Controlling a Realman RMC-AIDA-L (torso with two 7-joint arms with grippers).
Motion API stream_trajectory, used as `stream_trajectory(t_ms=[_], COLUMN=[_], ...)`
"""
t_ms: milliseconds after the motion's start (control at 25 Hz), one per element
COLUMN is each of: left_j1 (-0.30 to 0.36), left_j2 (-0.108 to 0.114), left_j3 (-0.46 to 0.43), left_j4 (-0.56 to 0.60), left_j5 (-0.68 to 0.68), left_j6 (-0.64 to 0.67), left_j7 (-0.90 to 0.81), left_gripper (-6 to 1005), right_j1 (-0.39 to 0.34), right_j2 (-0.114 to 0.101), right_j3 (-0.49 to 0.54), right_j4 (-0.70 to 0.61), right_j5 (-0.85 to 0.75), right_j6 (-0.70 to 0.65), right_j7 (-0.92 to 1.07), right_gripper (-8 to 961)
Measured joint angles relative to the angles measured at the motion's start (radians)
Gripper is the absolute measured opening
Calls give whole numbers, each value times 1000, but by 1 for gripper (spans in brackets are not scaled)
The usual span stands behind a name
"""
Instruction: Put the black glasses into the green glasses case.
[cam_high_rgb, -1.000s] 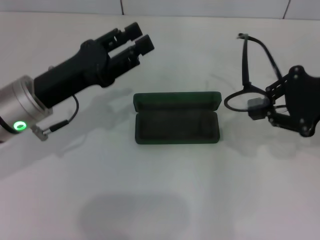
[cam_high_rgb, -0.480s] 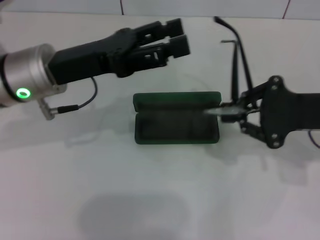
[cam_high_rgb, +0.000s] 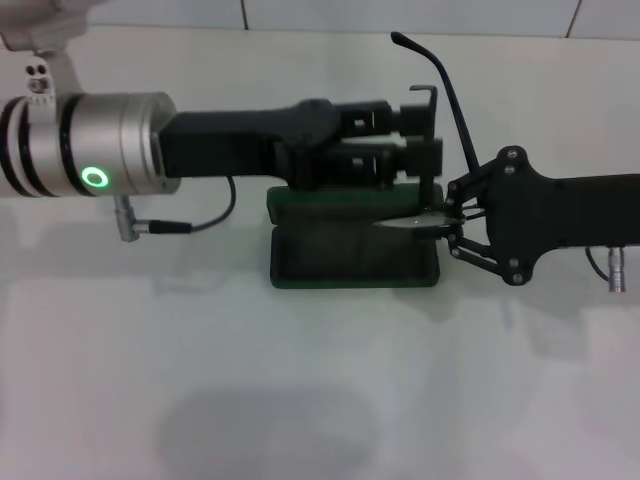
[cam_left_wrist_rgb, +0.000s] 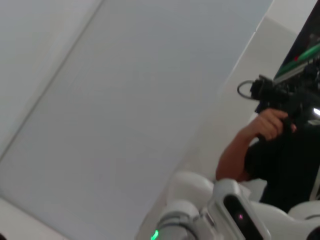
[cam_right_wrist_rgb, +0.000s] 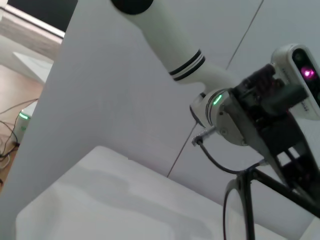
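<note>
The green glasses case (cam_high_rgb: 352, 266) lies open mid-table, and my left arm hides just the back edge of its lid. From the right, my right gripper (cam_high_rgb: 447, 218) is shut on the black glasses (cam_high_rgb: 447, 86) at the case's right end. One lens points in over the open base, and the temple arms stick up and away. My left gripper (cam_high_rgb: 428, 140) reaches across above the lid, level with the raised temples, its fingers wide apart with nothing between them. The right wrist view shows a lens rim of the glasses (cam_right_wrist_rgb: 239, 210) close up, with the left gripper (cam_right_wrist_rgb: 272, 117) beyond it.
The white table (cam_high_rgb: 300, 400) is bare in front of the case. A tiled wall edge runs along the back. The left wrist view shows a wall and a person (cam_left_wrist_rgb: 260, 130) holding a device, away from the table.
My left arm has swung right until its gripper is over the case lid beside the temples. My right gripper has carried the glasses left, from beside the case to its right end.
</note>
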Motion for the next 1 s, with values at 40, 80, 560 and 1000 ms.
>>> stream_trajectory(t_ms=[40,80,560,1000], left_j1=[-4,-4,-16,39], left_j2=[-2,-3,-17,-1], left_j3=[0,0,0,-64], left_j4=[-2,-3,-5,3], left_j5=[14,20,78,86], left_j6=[0,0,1,-60], left_j7=[-7,-10,-27,-10], left_gripper=[832,832,832,833], right_j1=[3,5,10,-27], right_j2=[0,0,0,-3], right_j3=[-4,-7,-14,-11], right_j4=[-1,-1,-1,-25], right_j5=[0,0,2,20], right_j6=[5,7,11,-83], right_j7=[-3,-3,-7,-48], right_gripper=[107,107,108,107])
